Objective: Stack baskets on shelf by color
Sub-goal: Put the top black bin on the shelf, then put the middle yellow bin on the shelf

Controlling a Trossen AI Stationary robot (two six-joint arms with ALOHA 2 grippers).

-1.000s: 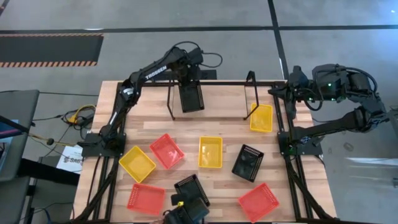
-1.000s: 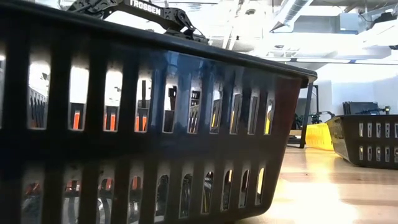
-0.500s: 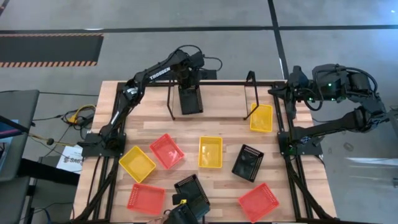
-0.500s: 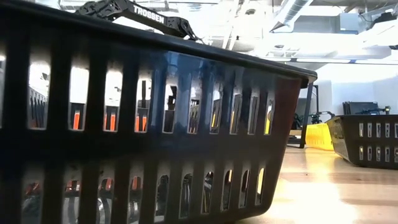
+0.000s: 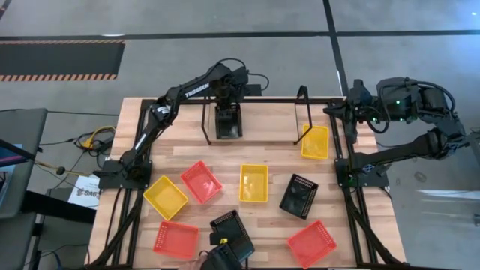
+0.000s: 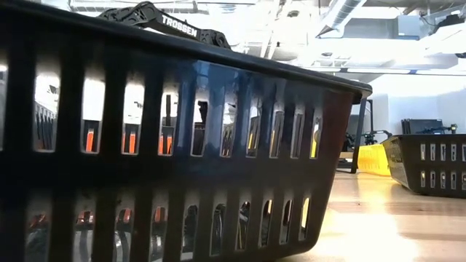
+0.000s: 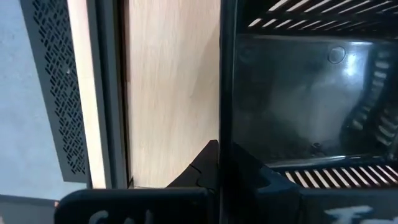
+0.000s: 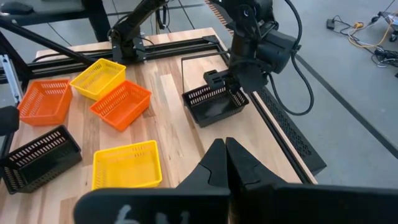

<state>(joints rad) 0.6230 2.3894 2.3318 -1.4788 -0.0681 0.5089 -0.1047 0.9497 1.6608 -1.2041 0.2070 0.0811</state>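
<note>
You see the left gripper (image 7: 217, 163) clamped on the black basket's (image 7: 298, 93) wall, beside bare wooden shelf board (black frame rail (image 7: 109, 93) edging it).

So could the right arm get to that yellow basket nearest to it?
Probably yes. The yellow basket lies open at the table's right edge, nothing stacked on it, and the right end effector waits just beyond that edge, shut and empty. The shelf's right post stands close, though.

High view: overhead, straight down, whole table (image 5: 225, 154) in frame. Low view: table level, pressed against black basket (image 6: 182, 160) wall, room beyond. Left wrist view: very close, into held black basket (image 7: 311, 93). Right wrist view: farther off, across table; shares that basket (image 8: 214, 102) with left wrist view.
</note>
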